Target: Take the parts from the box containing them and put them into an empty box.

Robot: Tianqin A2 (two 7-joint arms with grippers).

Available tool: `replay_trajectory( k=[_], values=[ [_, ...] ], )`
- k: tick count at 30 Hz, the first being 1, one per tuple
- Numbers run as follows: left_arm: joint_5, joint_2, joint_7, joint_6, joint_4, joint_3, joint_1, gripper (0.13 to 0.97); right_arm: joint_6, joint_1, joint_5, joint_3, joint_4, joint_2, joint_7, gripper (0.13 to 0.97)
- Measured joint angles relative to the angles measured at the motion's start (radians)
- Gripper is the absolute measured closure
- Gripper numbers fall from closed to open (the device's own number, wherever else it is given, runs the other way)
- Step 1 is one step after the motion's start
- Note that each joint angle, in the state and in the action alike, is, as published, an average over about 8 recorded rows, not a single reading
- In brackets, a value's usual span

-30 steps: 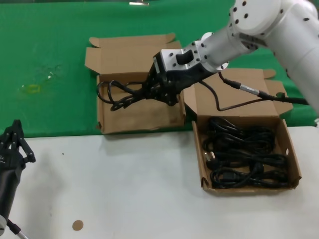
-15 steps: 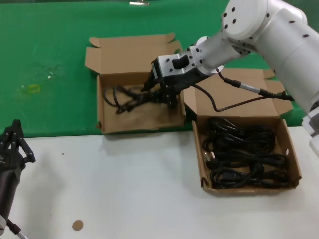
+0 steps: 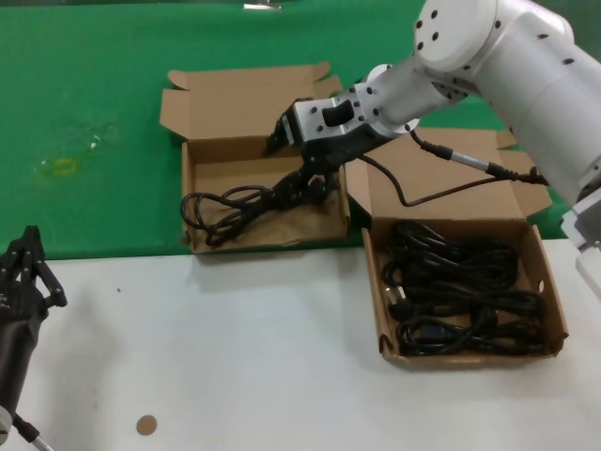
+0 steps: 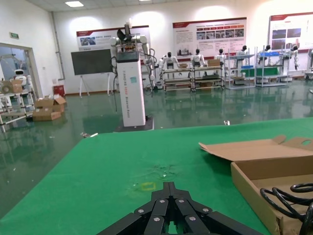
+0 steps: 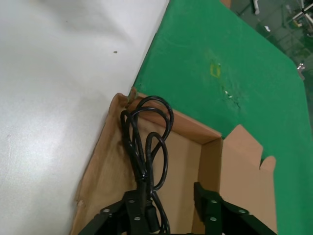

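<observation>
- Over the right end of the left box (image 3: pixel 202 246), the right gripper (image 3: pixel 315 180) hangs low; its fingers (image 5: pixel 211 209) are spread apart in the right wrist view, gap visible between them.
- Cable bundle (image 3: pixel 239 202) lies on that box's floor right under the fingers; one finger looks to be touching the plug end, not pinching it. My read: released or about released.
- Long axis of the bundle runs from under the fingers toward the box's far-left lower corner, roughly diagonal; its loops drape over the left wall there and poke past the rim.
- Judged next: retreat needs a straight lift off the plug end so the cord does not drag; the overhanging loop could slide the bundle out.
- Just right of that box, the full box (image 3: pixel 556 310) sits on the counter (image 3: pixel 235 357) with several black coiled cables (image 3: pixel 460 291) packed in rows, long axes across the box.
- Right arm is far nearer to both boxes.
- Well left of the left box, the left gripper (image 3: pixel 21 272) is parked near the counter edge; fingers pressed together to a point in the left wrist view.
- Green mat (image 3: pixel 94 113) lies under and behind the left box.
</observation>
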Motion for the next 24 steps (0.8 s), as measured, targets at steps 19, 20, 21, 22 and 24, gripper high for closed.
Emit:
replay_trajectory(
  k=[19,20,21,22,24],
  values=[
    [0.000,0.000,0.000,0.000,0.000,0.000,0.000,0.937,0.021,-0.075,0.020,0.029,0.154,0.048,0.066,0.465],
    [0.000,0.000,0.000,0.000,0.000,0.000,0.000,0.934,0.032,-0.089,0.026,0.036,0.164,0.050,0.070,0.442],
    [0.000,0.000,0.000,0.000,0.000,0.000,0.000,0.932,0.042,-0.103,0.033,0.043,0.175,0.051,0.073,0.419],
    [0.000,0.000,0.000,0.000,0.000,0.000,0.000,0.932,0.053,-0.118,0.039,0.050,0.186,0.053,0.076,0.396],
    [0.000,0.000,0.000,0.000,0.000,0.000,0.000,0.909,0.077,-0.150,0.053,0.066,0.211,0.057,0.083,0.350]
  ],
)
